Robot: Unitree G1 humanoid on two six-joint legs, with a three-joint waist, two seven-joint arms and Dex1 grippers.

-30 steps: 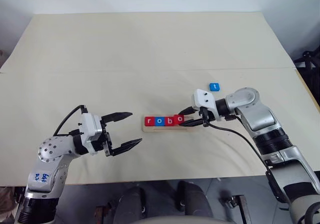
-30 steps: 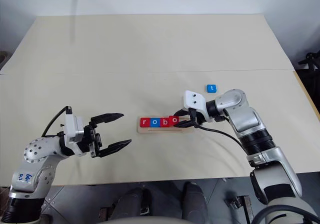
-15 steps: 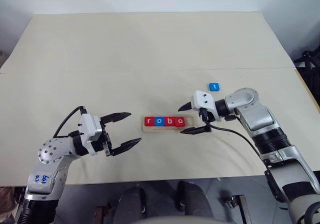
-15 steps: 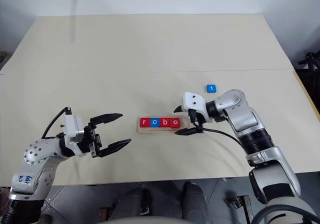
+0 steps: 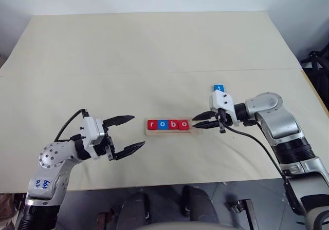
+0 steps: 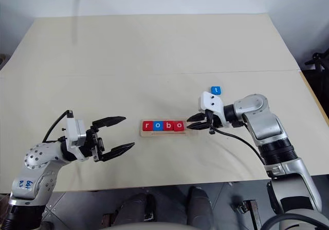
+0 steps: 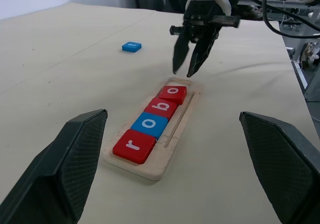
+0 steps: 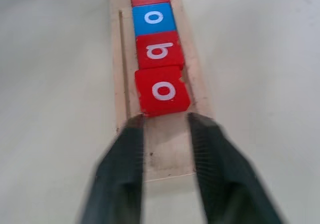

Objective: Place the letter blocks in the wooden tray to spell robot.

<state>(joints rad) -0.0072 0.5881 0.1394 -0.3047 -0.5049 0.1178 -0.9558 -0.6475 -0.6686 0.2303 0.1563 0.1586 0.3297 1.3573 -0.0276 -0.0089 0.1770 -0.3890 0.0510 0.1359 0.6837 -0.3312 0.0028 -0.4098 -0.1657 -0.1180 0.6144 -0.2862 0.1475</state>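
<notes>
Letter blocks (image 5: 168,125) sit in a row inside the wooden tray (image 5: 169,132), which lies on the cream table (image 5: 154,50) between the two arms. Four tiles fill the slot: red r (image 7: 134,146), blue o (image 7: 149,124), red b (image 7: 161,107) and red o (image 7: 173,93). The head views show the row flat and read "robo", with the tray's right end bare. The right wrist view adds what they lack: the last red o (image 8: 162,90) lies slightly skewed against the b (image 8: 160,49), one corner riding over the tray's inner edge, and a thin groove runs along the slot's other side. The left wrist view shows the tiles as thick, rounded squares standing proud of the pale wood.

A blue t tile (image 6: 216,90) lies on the table beyond the right gripper (image 5: 198,122), well apart from the tray. That gripper hovers over the tray's bare end, fingers drawn close together on nothing. The left gripper (image 5: 132,133) hangs off the tray's left end, fingers spread wide and empty.
</notes>
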